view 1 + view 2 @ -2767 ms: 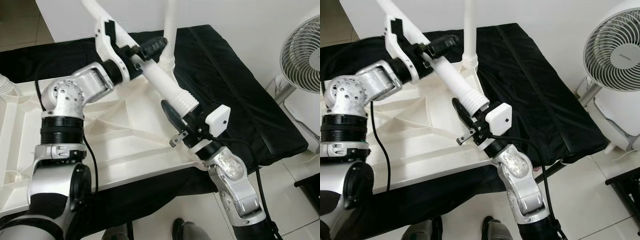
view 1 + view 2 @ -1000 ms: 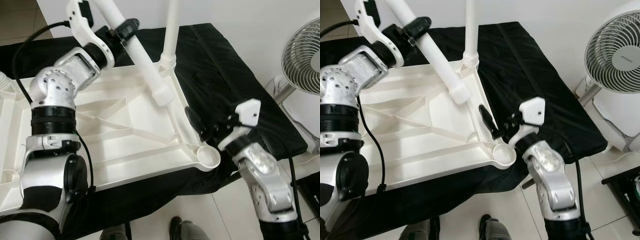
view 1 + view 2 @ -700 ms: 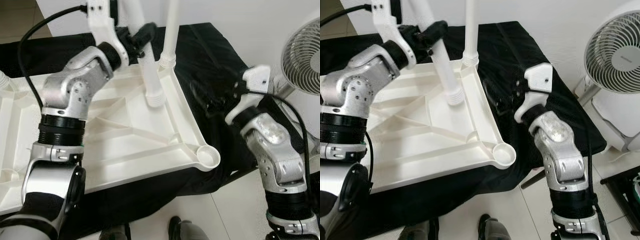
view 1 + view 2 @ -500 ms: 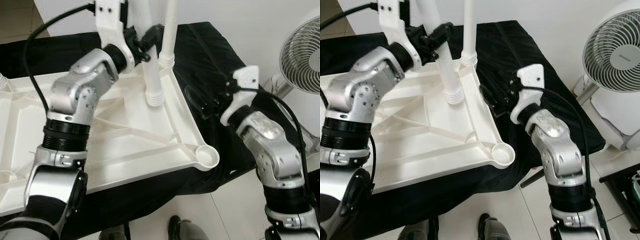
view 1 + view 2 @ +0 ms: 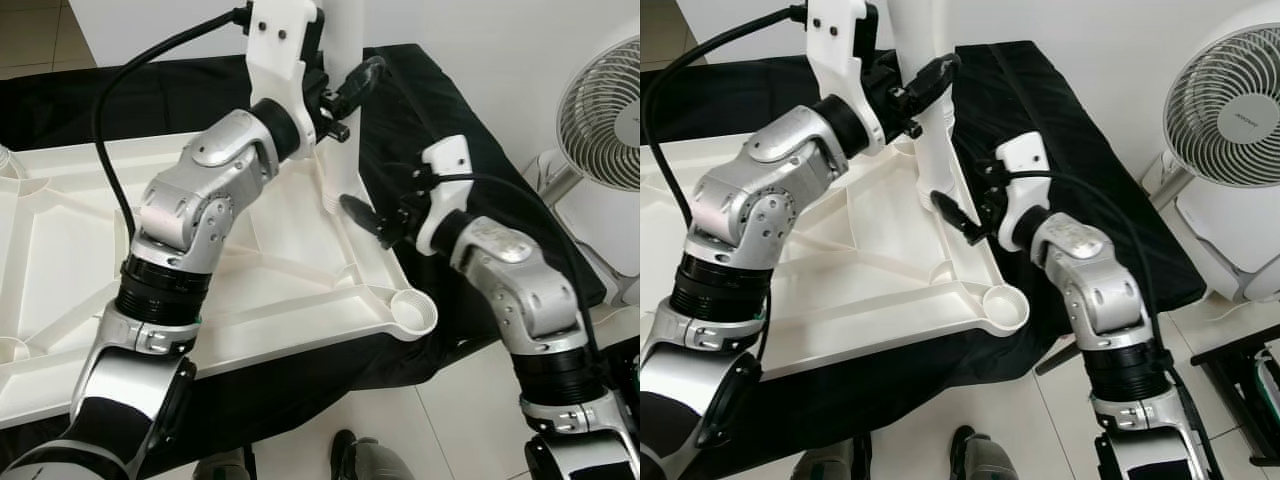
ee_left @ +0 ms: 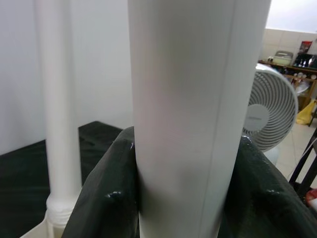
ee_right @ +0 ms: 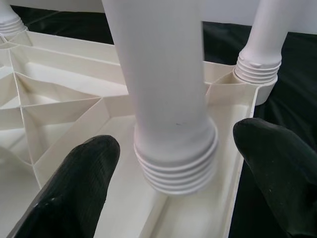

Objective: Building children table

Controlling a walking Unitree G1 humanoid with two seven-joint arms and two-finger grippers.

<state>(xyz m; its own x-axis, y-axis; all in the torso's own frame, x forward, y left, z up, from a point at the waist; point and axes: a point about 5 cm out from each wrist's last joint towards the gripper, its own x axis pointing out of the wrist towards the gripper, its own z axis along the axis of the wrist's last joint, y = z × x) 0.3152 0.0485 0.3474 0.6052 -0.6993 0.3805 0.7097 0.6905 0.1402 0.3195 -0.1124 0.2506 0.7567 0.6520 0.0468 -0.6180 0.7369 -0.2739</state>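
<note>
The white children's tabletop [image 5: 300, 330] lies upside down on a black cloth. My left gripper [image 6: 181, 198] is shut on a white table leg [image 5: 936, 150] and holds it almost upright over the tabletop's far right part. The leg's threaded end [image 7: 176, 163] hangs just above the ribbed underside. My right gripper [image 5: 365, 215] is open at that end, one black finger [image 7: 79, 188] on each side, not touching it. A second leg [image 7: 262, 49] stands screwed into the far corner socket. The near right corner socket [image 5: 413, 312] is a bare round cup.
A black cloth [image 5: 470, 150] covers the low surface under the tabletop. A white fan [image 5: 605, 100] stands on the tiled floor to the right. Another threaded stub [image 5: 5, 160] shows at the tabletop's far left corner. A person's feet [image 5: 360, 460] are at the front edge.
My left arm has swung the leg from a slant to nearly upright, nearer the far right corner. My right gripper let go, drew back, then came in around the threaded end.
</note>
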